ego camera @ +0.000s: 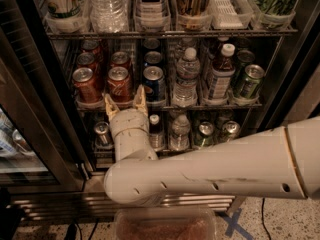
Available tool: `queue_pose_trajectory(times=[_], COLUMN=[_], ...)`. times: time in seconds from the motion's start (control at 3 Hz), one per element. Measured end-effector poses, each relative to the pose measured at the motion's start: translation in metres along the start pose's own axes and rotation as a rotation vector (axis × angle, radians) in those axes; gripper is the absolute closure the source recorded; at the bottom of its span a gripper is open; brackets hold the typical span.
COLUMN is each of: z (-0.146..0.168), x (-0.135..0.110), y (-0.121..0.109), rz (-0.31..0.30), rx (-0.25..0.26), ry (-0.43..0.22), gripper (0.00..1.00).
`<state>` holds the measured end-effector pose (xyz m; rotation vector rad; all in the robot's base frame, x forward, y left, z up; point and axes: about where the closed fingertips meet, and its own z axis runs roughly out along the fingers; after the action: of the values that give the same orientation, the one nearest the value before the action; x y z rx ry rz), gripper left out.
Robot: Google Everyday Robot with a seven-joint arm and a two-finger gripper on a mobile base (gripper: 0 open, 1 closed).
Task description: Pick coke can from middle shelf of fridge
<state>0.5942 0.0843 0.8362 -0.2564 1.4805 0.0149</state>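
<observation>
The coke can (119, 82), bright red with white script, stands at the front of the middle shelf (210, 106) of the fridge (48, 115), second lane from the left. More red cans stand behind it. A darker brownish-red can (86, 84) is to its left and a blue Pepsi can (154, 82) to its right. My gripper (124, 97) is open and empty. It sits just in front of and below the coke can, with its two tan fingertips (108, 102) spread on either side of the can's base. It is not touching the can.
Water bottles (186, 79), a white-capped bottle (220, 75) and green cans (249, 80) fill the right of the shelf. Tall bottles and cartons (150, 4) stand on the rack above, small cans and bottles (179, 133) on the rack below. The open glass door (20, 149) is at left.
</observation>
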Motion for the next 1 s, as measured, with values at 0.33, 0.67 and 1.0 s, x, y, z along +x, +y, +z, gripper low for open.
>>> queue_pose_trajectory(times=[0.33,0.67,1.0], z=[0.006,0.019,0.023], x=[0.001,0.001,0.0], y=[0.006,0.024,0.021], rz=[0.023,0.03,0.024], rx=[-0.016,-0.052,-0.04], ry=[-0.005,-0.01,-0.013], gripper=[0.32,0.33,0.33])
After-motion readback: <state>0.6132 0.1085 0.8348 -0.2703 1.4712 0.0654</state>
